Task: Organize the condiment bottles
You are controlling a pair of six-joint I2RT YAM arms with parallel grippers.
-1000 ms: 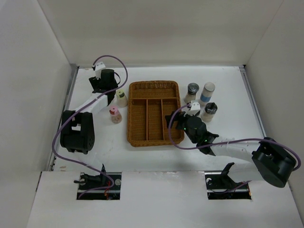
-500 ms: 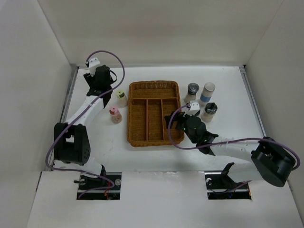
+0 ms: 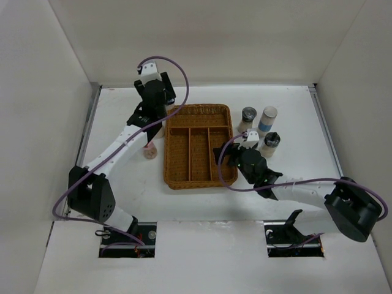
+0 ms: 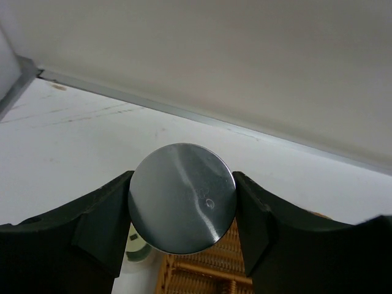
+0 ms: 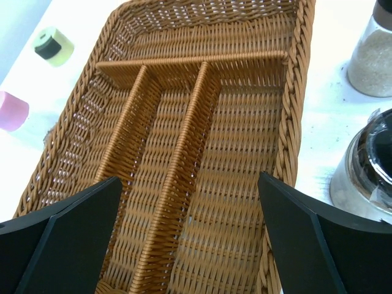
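Where the white table (image 3: 184,199) bears one wicker tray (image 3: 197,108), split into four compartments, two arms work over it. The left arm (image 3: 119,147) stretches long from its near-left base to the tray's far-left corner, its wrist aimed toward the back wall. The right arm (image 3: 300,191) lies low, bent in from the right, its wrist over the tray's near-right part.

The left gripper (image 4: 182,207) is clamped on the grey-capped jar (image 4: 180,184), with a finger pressed to each side. Only the round cap shows, facing the wrist camera, and the tray's corner lies below it. The right gripper (image 5: 188,184) is spread wide, and only the tray's long compartments show between its fingers.

Six jars show in all. Besides the gripped one, five stand on the table outside the tray. The yellow jar (image 5: 53,46) and the pink jar (image 5: 12,110) are just left of it, apart from each other. Three cluster right of its far end: the dark-capped jar (image 3: 248,116), the blue-label jar (image 3: 267,120) and the near dark jar (image 3: 270,143), which stands just right of the right gripper.
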